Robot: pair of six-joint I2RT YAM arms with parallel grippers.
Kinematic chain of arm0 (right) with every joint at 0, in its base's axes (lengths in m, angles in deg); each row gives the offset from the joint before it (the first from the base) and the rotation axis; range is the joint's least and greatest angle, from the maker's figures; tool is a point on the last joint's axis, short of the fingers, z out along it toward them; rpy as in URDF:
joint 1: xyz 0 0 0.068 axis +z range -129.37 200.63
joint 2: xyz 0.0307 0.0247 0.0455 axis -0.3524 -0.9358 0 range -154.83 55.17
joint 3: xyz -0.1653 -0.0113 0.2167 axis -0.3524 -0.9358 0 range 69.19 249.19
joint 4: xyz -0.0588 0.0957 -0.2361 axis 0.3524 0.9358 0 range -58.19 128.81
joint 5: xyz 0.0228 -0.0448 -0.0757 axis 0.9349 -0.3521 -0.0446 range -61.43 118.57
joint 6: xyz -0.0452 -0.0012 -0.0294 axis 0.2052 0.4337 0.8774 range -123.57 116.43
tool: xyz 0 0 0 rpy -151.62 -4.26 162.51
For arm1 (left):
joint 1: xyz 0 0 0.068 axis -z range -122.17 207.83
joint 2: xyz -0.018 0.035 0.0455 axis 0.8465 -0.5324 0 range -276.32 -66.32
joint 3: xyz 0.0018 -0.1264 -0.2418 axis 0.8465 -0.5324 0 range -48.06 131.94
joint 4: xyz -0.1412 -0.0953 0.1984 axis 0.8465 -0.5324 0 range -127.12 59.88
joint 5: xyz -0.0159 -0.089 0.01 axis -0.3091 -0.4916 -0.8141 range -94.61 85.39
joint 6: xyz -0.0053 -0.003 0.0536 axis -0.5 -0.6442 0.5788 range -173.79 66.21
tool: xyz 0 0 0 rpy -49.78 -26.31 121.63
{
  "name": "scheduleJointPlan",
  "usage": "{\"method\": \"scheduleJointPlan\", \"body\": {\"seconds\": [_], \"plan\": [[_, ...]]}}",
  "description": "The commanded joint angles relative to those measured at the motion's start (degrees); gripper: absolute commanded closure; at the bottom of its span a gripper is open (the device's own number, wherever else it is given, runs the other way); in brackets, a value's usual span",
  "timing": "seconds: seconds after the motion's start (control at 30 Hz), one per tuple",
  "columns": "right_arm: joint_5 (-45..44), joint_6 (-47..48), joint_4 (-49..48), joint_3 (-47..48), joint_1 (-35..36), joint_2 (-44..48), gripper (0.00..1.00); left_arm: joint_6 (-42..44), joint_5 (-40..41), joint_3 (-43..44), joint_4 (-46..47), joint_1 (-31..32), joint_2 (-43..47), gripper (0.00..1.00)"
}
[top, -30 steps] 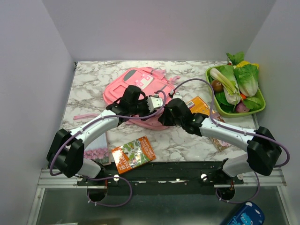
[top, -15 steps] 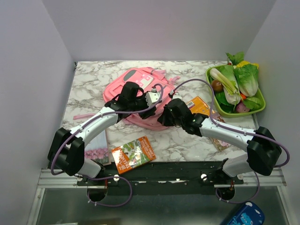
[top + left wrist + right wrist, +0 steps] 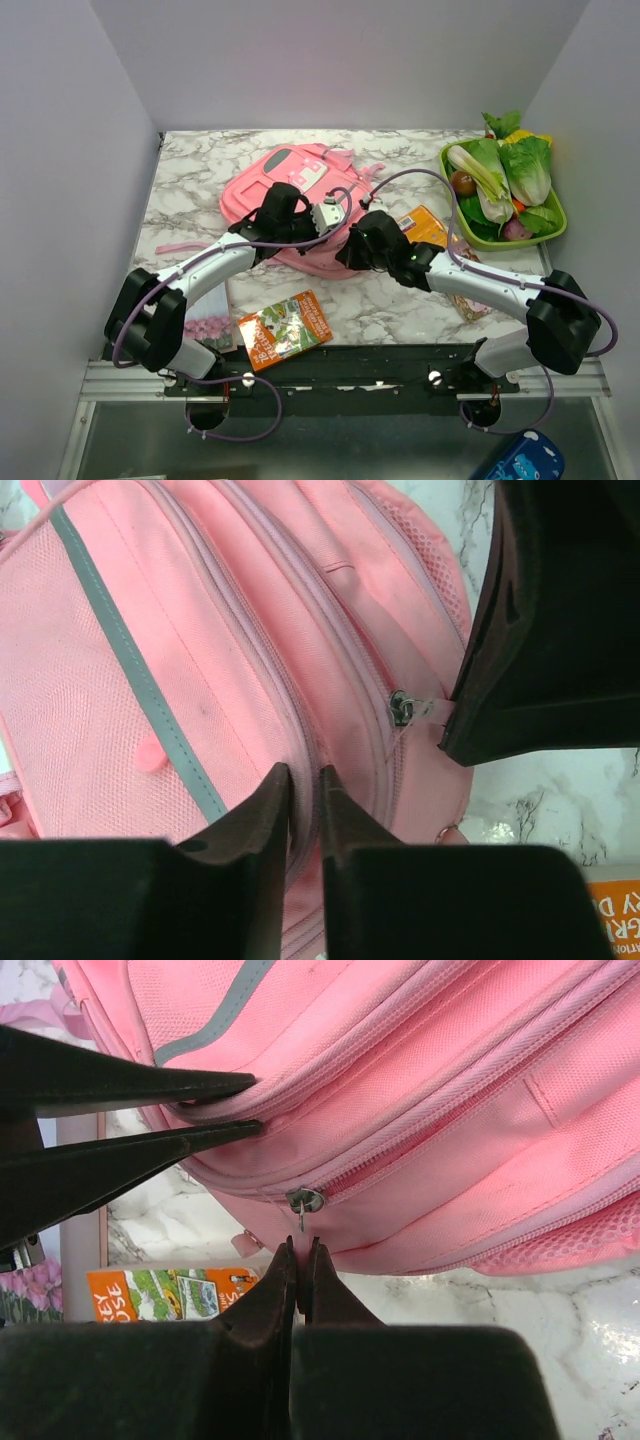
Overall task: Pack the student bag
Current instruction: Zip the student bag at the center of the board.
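The pink student bag [image 3: 300, 185] lies at the back middle of the table, and fills the left wrist view [image 3: 200, 660] and the right wrist view [image 3: 450, 1100]. My right gripper [image 3: 347, 250] is at the bag's near edge, shut on the pink pull tab [image 3: 301, 1245] that hangs from the metal zip slider [image 3: 305, 1200]. My left gripper [image 3: 340, 215] rests on the bag just left of it. Its fingers are nearly closed and pinch a fold of bag fabric along the zip seam [image 3: 305, 780]. The slider also shows in the left wrist view [image 3: 402, 708].
A green tray [image 3: 548, 232] of vegetables stands at the back right. An orange packet [image 3: 425, 225] lies right of the bag. An orange picture book [image 3: 285, 328] and a flowered book [image 3: 205, 322] lie near the front left. A pink strap [image 3: 180, 247] trails left.
My left gripper shifted slightly back and then forward again on the bag. My right gripper has stayed on the zip pull.
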Motion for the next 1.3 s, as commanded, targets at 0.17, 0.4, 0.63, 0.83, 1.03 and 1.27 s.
{"method": "scheduleJointPlan", "body": {"seconds": [0.17, 0.4, 0.63, 0.83, 1.03, 1.27], "plan": [[-2.8, 3.5, 0.1, 1.6, -2.6, 0.7, 0.99, 6.4, -0.2, -1.7, -8.5, 0.0, 4.3, 1.0], [-3.1, 6.8, 1.8, 1.3, -7.1, -0.3, 1.0, 14.2, -2.9, -1.5, -17.1, 0.0, 7.1, 1.0], [-4.9, 10.8, 2.6, 4.7, -10.0, -3.3, 0.99, 25.0, -6.2, 0.3, -26.8, -0.1, 8.7, 1.0], [-9.4, 12.8, 3.4, 10.6, -13.3, -8.9, 0.99, 27.9, -3.9, 1.9, -28.7, -1.9, 9.4, 1.0], [-13.2, 12.8, 3.4, 13.1, -19.1, -10.2, 0.99, 36.7, -2.5, 1.2, -28.1, -8.8, 10.0, 1.0], [-8.1, 10.1, 2.1, 7.7, -19.6, -6.5, 0.99, 44.6, -6.4, 4.6, -31.0, -17.1, 6.3, 1.0]]}}
